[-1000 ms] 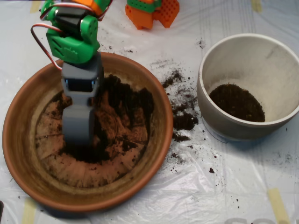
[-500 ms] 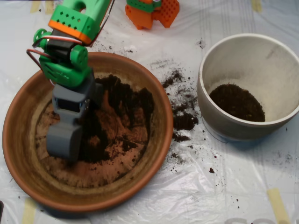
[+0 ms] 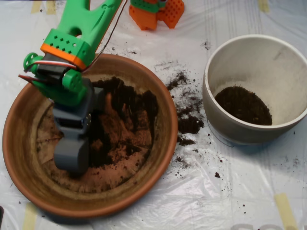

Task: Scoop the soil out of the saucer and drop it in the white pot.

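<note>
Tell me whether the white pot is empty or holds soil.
Holds soil: a dark patch covers part of the white pot's floor; its walls are bare.

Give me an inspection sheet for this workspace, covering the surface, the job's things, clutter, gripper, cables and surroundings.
Surface: table under clear plastic sheet, tape strips at the edges.
Saucer: left of centre, upright.
Soil: dark clumps across the saucer's middle and upper part, bare floor showing on the left and bottom.
White pot: right of the saucer, apart from it, a dark patch of soil inside.
Clutter: spilled crumbs on the sheet between saucer and pot.
Scoop: down inside the saucer's left half, beside the clumps.
Cables: red and white wires looping by the green wrist.
Surroundings: orange and green block at the top edge.
</note>
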Available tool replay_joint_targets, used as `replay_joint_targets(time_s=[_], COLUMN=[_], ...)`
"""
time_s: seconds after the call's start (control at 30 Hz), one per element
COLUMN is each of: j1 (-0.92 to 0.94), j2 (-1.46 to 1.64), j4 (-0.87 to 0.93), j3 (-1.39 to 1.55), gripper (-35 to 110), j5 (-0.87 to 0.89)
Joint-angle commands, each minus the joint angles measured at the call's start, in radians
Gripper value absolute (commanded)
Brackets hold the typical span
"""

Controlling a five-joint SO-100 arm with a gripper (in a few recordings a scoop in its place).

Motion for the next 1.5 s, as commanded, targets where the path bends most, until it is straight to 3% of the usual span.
replay_joint_targets(time_s=[0.0, 0.57, 0.9, 1.17, 1.47], j1=[0.003, 0.029, 0.002, -0.12, -0.288], j2=[0.017, 0.489, 0.6, 0.765, 0.904], j4=[0.029, -0.245, -0.27, -0.166, 0.101], j3=[0.006, 0.643, 0.752, 0.68, 0.382], gripper=[39, 18, 0, -1, -1], j5=[-0.044, -0.164, -0.163, -0.051, 0.058])
